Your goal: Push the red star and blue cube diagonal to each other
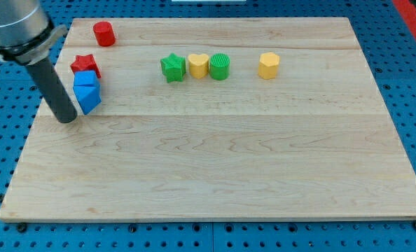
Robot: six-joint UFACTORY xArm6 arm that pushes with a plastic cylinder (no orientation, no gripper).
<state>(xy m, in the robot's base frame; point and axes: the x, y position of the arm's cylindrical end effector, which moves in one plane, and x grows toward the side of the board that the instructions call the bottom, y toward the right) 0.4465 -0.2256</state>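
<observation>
The red star (84,65) lies near the view's upper left of the wooden board (229,161). The blue cube (85,79) sits right below it, touching it. A second blue block (89,98), wedge-like, sits directly below the cube and touches it. My tip (67,119) rests on the board just left of and slightly below the lower blue block, very close to it.
A red cylinder (104,33) stands near the top left corner. A green star (172,67), a yellow heart (198,65) and a green cylinder (220,66) form a row at top centre. A yellow hexagon block (268,65) lies to their right.
</observation>
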